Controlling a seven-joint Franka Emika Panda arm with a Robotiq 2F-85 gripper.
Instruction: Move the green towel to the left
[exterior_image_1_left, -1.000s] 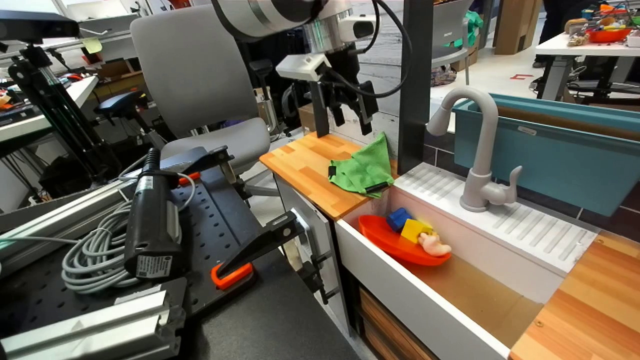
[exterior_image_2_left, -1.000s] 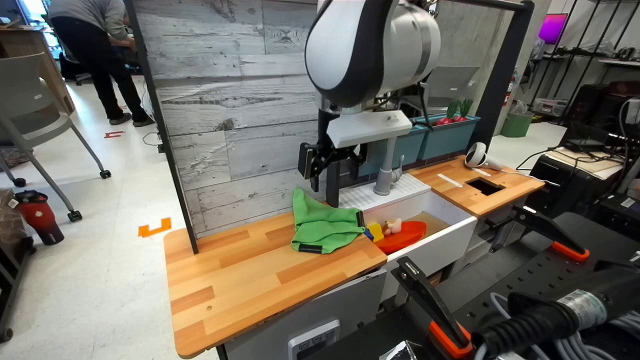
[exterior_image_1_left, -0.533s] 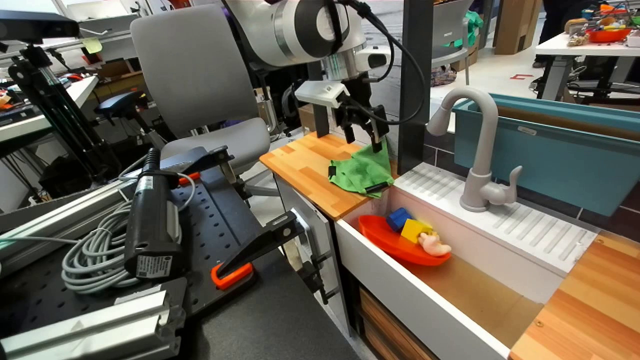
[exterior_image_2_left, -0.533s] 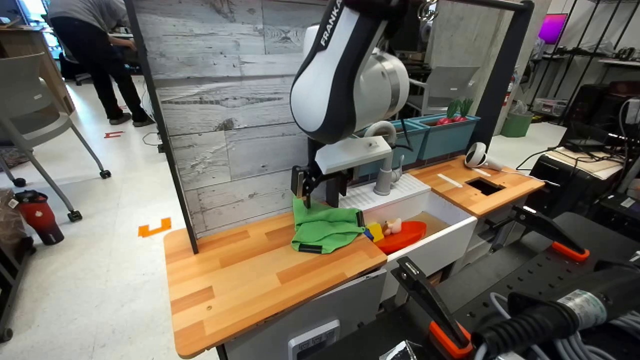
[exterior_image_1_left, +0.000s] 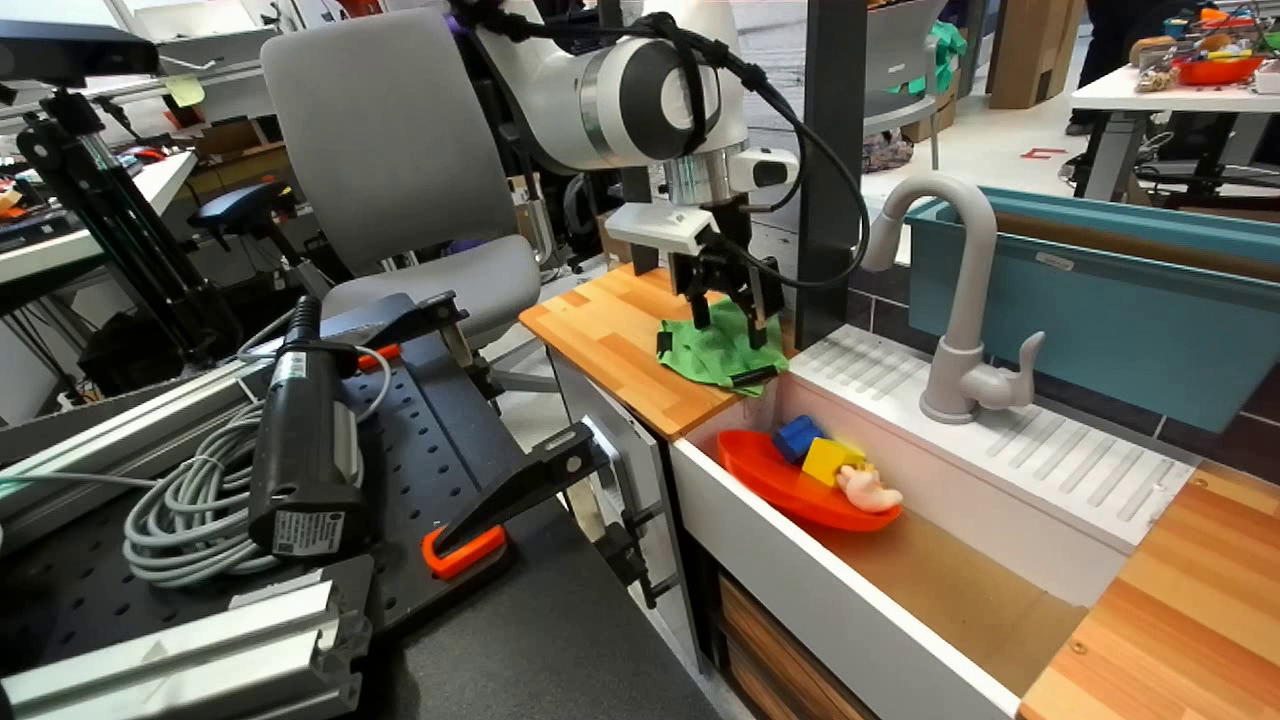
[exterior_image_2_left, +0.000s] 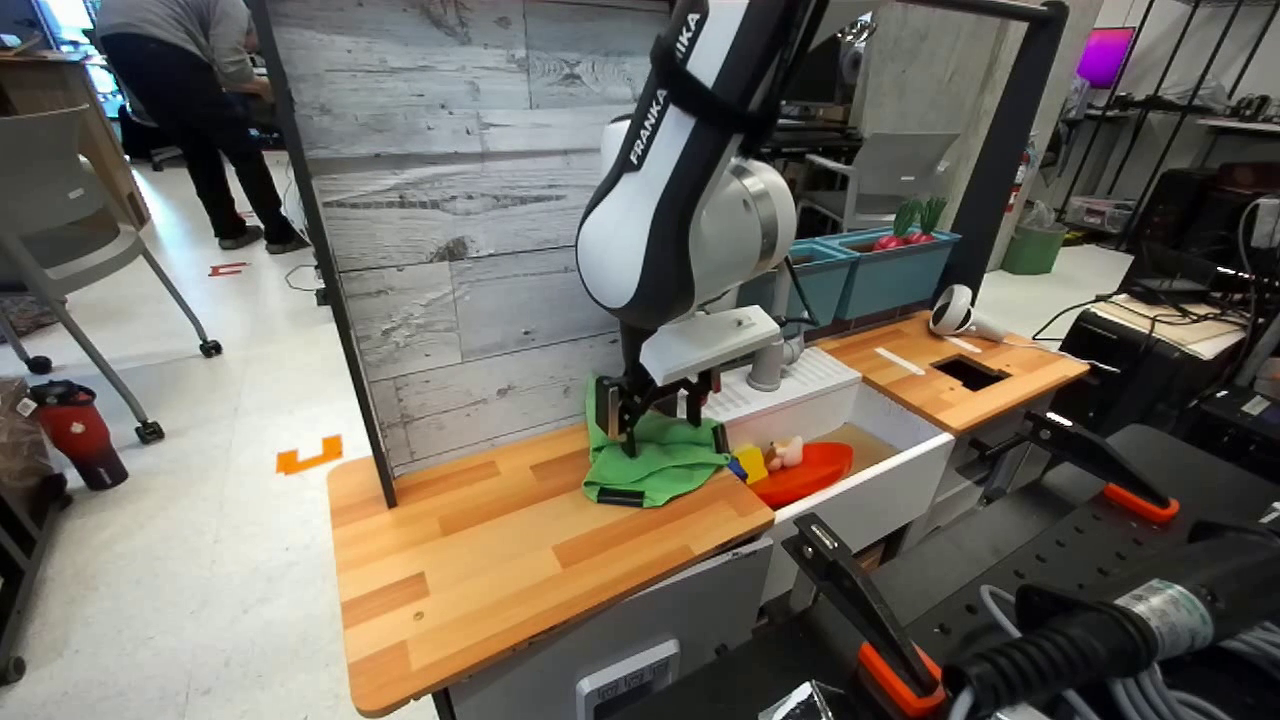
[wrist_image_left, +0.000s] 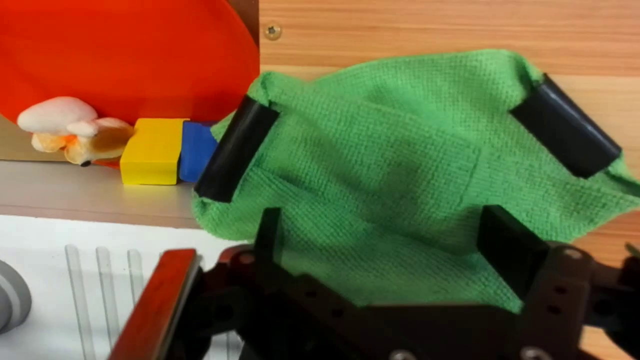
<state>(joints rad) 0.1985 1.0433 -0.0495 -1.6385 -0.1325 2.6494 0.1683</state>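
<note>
The Robotiq gripper (wrist_image_left: 381, 220) points down over the green towel (wrist_image_left: 390, 160), its jaws spread well apart with cloth showing between them; whether it touches the fabric I cannot tell. The towel lies rumpled on the wooden countertop (exterior_image_2_left: 480, 570), and one end with a black strip (wrist_image_left: 237, 150) reaches past the edge toward the sink (exterior_image_1_left: 850, 620). There a yellow block (wrist_image_left: 151, 155), a blue block (wrist_image_left: 195, 150) and a pale toy figure (exterior_image_1_left: 868, 490) sit by a red dish (wrist_image_left: 125, 50)
</note>
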